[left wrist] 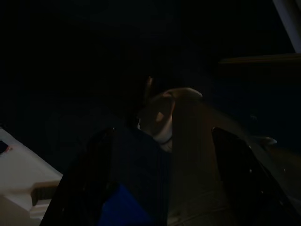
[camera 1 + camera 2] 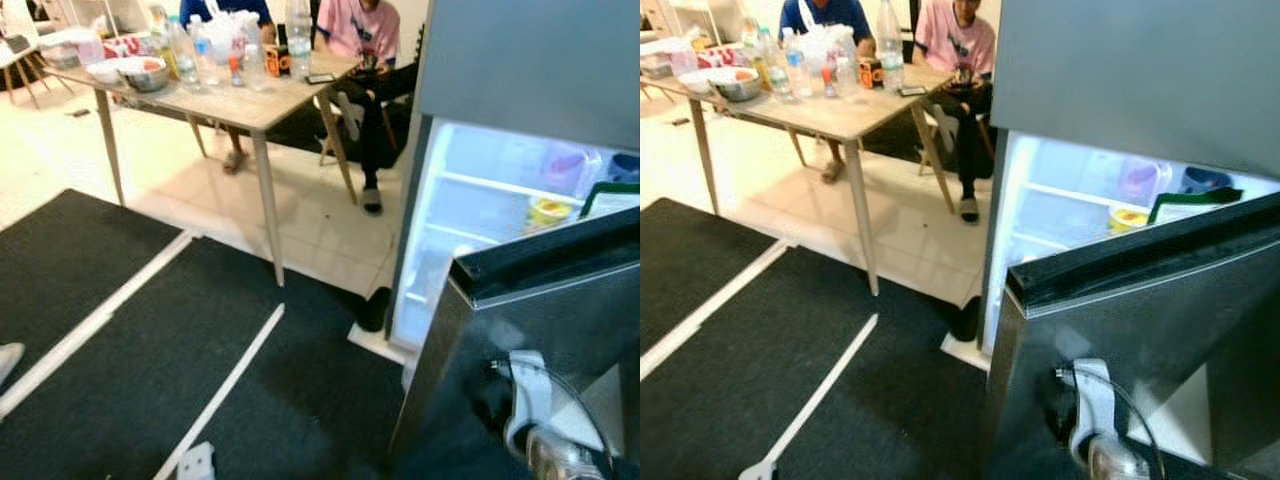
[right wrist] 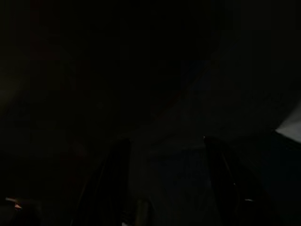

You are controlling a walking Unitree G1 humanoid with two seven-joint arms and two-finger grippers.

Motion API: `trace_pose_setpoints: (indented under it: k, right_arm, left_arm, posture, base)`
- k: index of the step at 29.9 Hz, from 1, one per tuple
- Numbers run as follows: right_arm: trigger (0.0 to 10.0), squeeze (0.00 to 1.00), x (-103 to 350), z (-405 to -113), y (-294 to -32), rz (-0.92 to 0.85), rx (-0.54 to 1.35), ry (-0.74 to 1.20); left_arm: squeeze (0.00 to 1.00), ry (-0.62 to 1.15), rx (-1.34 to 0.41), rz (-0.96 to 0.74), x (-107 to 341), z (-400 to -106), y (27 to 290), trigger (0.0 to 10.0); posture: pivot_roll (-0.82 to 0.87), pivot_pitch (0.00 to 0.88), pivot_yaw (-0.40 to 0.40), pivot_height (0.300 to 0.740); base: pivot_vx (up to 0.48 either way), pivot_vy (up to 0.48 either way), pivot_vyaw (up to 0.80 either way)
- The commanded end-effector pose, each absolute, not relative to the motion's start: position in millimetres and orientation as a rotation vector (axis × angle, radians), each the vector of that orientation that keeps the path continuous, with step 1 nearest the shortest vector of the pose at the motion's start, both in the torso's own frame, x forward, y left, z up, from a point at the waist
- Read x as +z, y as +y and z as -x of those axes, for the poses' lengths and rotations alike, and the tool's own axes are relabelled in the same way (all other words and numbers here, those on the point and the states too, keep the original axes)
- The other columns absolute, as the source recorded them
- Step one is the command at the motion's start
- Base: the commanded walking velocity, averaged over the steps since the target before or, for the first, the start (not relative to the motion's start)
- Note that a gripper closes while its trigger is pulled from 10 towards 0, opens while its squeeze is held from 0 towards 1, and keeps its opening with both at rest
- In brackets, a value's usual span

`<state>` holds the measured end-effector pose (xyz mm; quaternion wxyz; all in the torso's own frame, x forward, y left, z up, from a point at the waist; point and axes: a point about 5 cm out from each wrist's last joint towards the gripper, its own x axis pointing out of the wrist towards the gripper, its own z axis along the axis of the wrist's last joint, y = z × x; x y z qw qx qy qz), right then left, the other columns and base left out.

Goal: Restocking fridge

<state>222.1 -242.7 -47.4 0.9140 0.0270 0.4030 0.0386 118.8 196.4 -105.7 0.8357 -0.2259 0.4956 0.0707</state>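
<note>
The fridge (image 2: pixel 520 60) stands at the right with its lower compartment lit. Its dark grey door (image 2: pixel 540 330) swings out toward me in the foreground. On the white shelves (image 2: pixel 480 185) inside are a yellow tub (image 2: pixel 548 210), a pale purple container (image 2: pixel 565 165) and a green-edged pack (image 2: pixel 1185 205). My right arm's silver wrist (image 2: pixel 528 400) shows low against the door's face. In the dark left wrist view my left gripper (image 1: pixel 164 136) has its black fingers (image 1: pixel 89 179) spread wide, with dim blue and tan shapes beyond them. My right gripper (image 3: pixel 165 141) also has its fingers apart, in near blackness.
A wooden table (image 2: pixel 250 105) at the back left carries several water bottles (image 2: pixel 298 35) and a metal bowl (image 2: pixel 145 72). Two people sit behind it, one person's legs (image 2: pixel 368 140) reaching close to the fridge. A dark slipper (image 2: pixel 375 308) lies at the fridge's foot. Black mats with white tape lines (image 2: pixel 225 390) cover the near floor.
</note>
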Motion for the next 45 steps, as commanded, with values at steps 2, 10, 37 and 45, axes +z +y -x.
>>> trace_pose_setpoints:
  k: [2,10,37,45]
  right_arm:
    - [10.0,0.0,-29.4,-247.8,-229.9,-0.022,0.226,0.716]
    - [10.0,0.0,35.6,-319.1,-197.6,0.113,0.406,0.43]
    - [10.0,0.0,46.5,-338.2,-182.5,0.19,0.238,0.415]
    - [10.0,0.0,-55.9,-224.7,-216.9,0.162,0.109,0.891]
  left_arm:
    - [0.0,1.054,0.151,0.464,-105.5,-118.3,199.3,10.0]
    - [0.0,1.063,0.156,0.458,-106.2,-114.7,201.4,10.0]
    - [0.0,1.075,0.166,0.435,-107.2,-109.1,205.3,10.0]
    - [0.0,1.077,0.156,0.414,-106.8,-110.6,206.0,10.0]
  posture:
    - [-0.03,0.0,0.033,0.74]
    - [-0.02,0.0,0.039,0.74]
    - [0.0,0.0,0.032,0.74]
    - [0.0,0.0,0.037,0.74]
  base:
    - [0.0,0.0,0.0]
    - [0.0,0.0,0.0]
    - [0.0,0.0,0.0]
    - [0.0,0.0,0.26]
